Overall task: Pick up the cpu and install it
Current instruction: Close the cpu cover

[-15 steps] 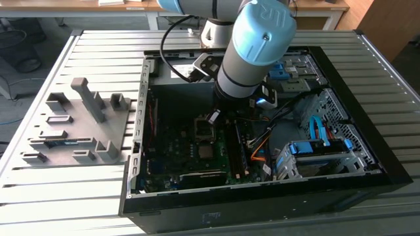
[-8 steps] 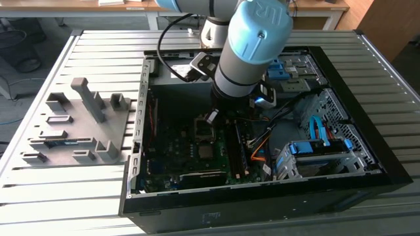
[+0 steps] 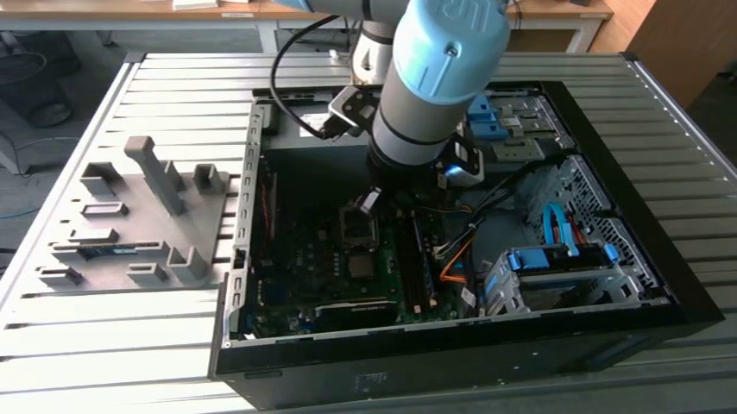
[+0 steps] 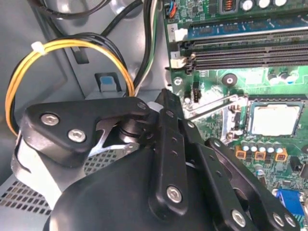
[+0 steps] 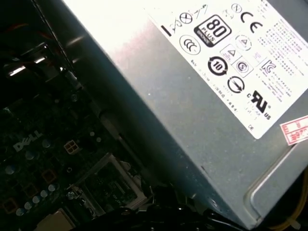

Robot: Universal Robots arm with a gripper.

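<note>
The arm (image 3: pixel 444 78) reaches steeply down into the open computer case (image 3: pixel 461 345), its wrist low over the green board (image 3: pixel 345 267). In the second wrist view the gripper (image 4: pixel 163 103) is black linkage seen from behind; how far its tips stand apart I cannot tell. The cpu (image 4: pixel 274 119) sits flat in its socket (image 4: pixel 275 101) on the board, beside the gripper. The grey power-supply box (image 5: pixel 192 96) lies close alongside.

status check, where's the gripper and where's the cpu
Gripper down inside the case, beside the motherboard socket. Cpu lies flat in the socket, nothing gripping it. Yellow cable loop and power supply close by the arm.
</note>
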